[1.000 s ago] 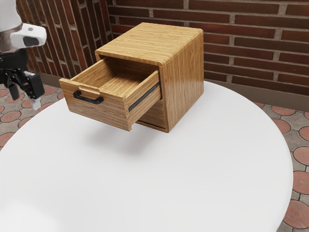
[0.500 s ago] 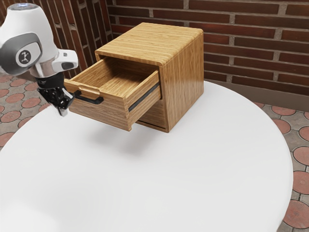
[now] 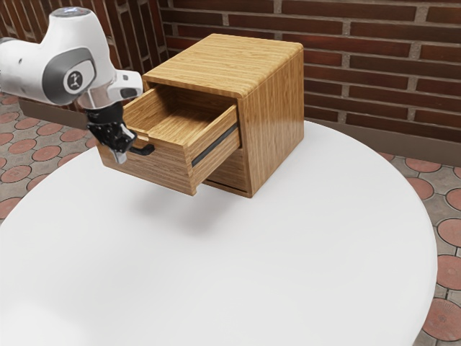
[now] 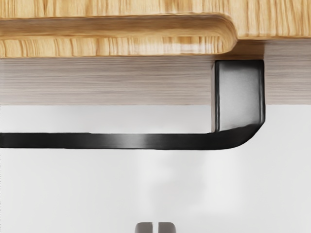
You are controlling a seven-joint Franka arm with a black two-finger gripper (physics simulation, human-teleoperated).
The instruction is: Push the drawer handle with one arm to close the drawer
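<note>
the drawer [image 3: 164, 169] stands pulled well out of the wooden cabinet [image 3: 272, 119], high above the white counter [image 3: 223, 281], with its inside showing from above. a dark rail [image 3: 215, 148] runs along the side wall that faces the camera, and a soft shadow lies on the counter beneath the drawer. the cabinet sits upright toward the back of the round counter, and part of a lower front shows below the open drawer.

the arm [image 3: 90, 61] comes in from the exterior view's left and bends down, so that the end effector [image 3: 120, 156] points downward at the drawer's front, by the end of the black handle [image 3: 146, 150] nearer the exterior view's left, and covers some of it. the end effector looks closed, its tips drawn nearly together with a thin gap between them, and it grasps nothing.

in the wrist view the handle's bar runs along the drawer's front, joined to it by a squarish mount, with a recess cut in the top edge above. the tips of the end effector [image 4: 155, 227] are near the bar, on its side away from the drawer; whether they touch it is hard to tell from this angle.
</note>
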